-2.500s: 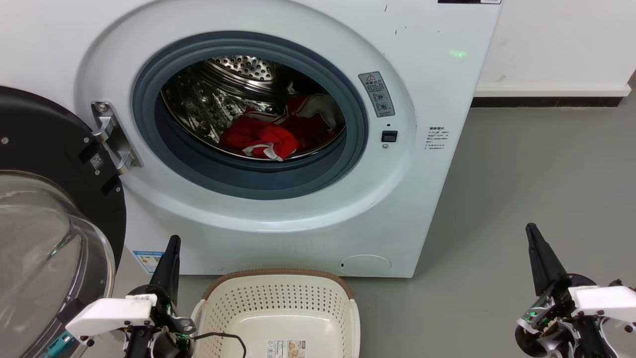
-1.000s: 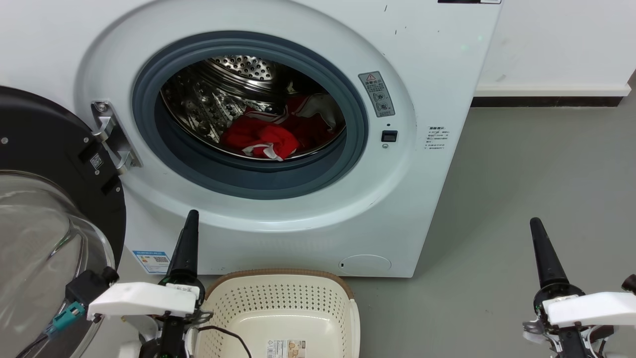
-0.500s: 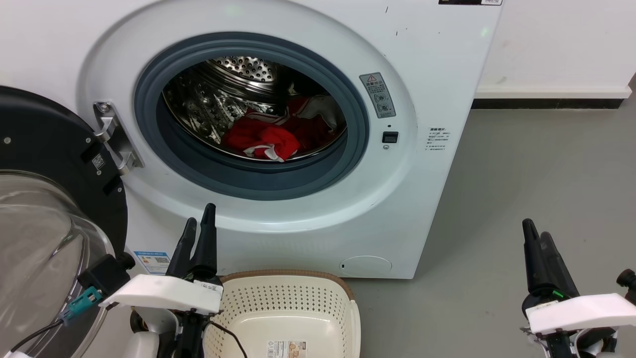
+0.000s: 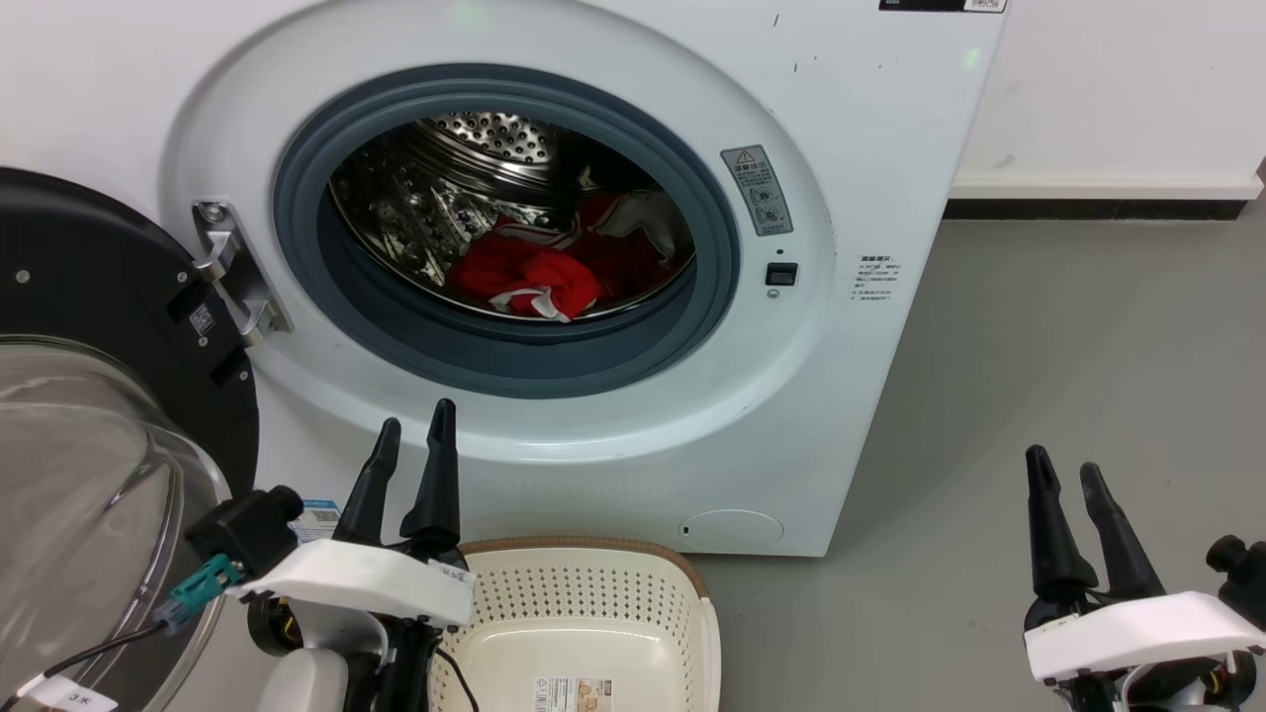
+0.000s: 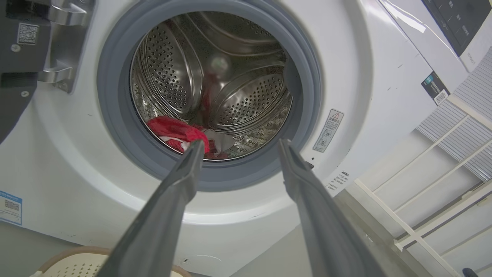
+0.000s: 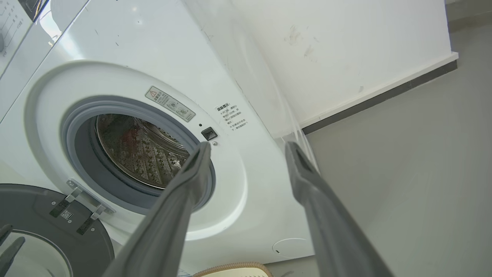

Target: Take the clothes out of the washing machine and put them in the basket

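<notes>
Clothes (image 4: 534, 272): red bundle with white trim, lay low in the drum (image 4: 435, 198) of the washing machine (image 4: 870, 148), near the front.
Door (image 4: 99, 287): hung wide open at the machine's left.
Basket (image 4: 584, 543): sat on the floor (image 4: 1039, 346) close against the machine's front, below the opening.
Left gripper (image 4: 417, 415): fingers parted, held nothing, pointed up toward the opening, just beside the basket's left edge.
Right gripper (image 4: 1060, 459): fingers parted, held nothing, above bare floor, well right of the machine.

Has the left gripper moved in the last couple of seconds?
Yes. The left gripper, two long dark fingers, has risen and shifted right, closer to the white washing machine's grey rubber porthole rim.
</notes>
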Available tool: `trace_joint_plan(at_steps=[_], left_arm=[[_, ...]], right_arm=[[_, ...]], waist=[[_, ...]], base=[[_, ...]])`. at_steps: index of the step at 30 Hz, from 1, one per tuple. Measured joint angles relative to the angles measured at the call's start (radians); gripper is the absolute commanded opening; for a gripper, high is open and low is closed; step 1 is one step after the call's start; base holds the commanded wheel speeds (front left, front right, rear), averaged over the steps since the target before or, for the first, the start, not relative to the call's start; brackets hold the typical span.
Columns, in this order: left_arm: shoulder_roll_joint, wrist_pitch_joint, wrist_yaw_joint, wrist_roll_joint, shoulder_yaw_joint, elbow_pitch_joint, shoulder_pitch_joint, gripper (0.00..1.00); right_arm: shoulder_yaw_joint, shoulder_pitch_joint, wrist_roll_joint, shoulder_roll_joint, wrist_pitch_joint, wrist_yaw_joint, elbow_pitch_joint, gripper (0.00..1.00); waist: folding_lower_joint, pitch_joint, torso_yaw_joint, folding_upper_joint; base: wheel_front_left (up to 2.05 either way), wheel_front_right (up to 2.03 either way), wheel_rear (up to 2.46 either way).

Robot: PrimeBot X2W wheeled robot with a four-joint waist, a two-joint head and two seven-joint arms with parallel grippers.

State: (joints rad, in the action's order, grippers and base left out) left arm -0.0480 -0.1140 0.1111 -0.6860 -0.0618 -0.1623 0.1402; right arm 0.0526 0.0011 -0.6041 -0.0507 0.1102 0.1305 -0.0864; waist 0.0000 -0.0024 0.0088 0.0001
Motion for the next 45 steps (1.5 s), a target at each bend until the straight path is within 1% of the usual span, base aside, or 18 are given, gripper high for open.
trace_joint_plan(at_steps=[9, 19, 32, 45], left_arm=[[0.0, -0.023, -0.006, 0.132, -0.018, 0.003, 0.003, 1.0], [-0.002, -0.05, -0.015, 0.253, -0.032, -0.01, 0.003, 1.0], [-0.003, -0.08, -0.025, 0.384, -0.052, -0.025, 0.009, 1.0], [-0.005, -0.108, -0.042, 0.488, -0.057, -0.037, 0.011, 1.0]], right_arm=[[-0.006, 0.0, 0.124, 0.0, 0.019, 0.0, 0.017, 1.0], [-0.006, 0.006, 0.242, 0.0, 0.031, 0.0, 0.018, 1.0], [0.002, 0.014, 0.386, 0.0, 0.035, 0.0, 0.021, 1.0], [0.008, 0.024, 0.503, 0.0, 0.035, 0.0, 0.028, 1.0]], waist=[[0.0, 0.0, 0.005, 0.0], [0.0, 0.0, 0.009, 0.0], [0.0, -0.001, 0.016, 0.0], [0.0, 0.0, 0.018, 0.0]], base=[[0.0, 0.0, 0.0], [0.0, 0.0, 0.0], [0.0, 0.0, 0.0], [0.0, 0.0, 0.0]])
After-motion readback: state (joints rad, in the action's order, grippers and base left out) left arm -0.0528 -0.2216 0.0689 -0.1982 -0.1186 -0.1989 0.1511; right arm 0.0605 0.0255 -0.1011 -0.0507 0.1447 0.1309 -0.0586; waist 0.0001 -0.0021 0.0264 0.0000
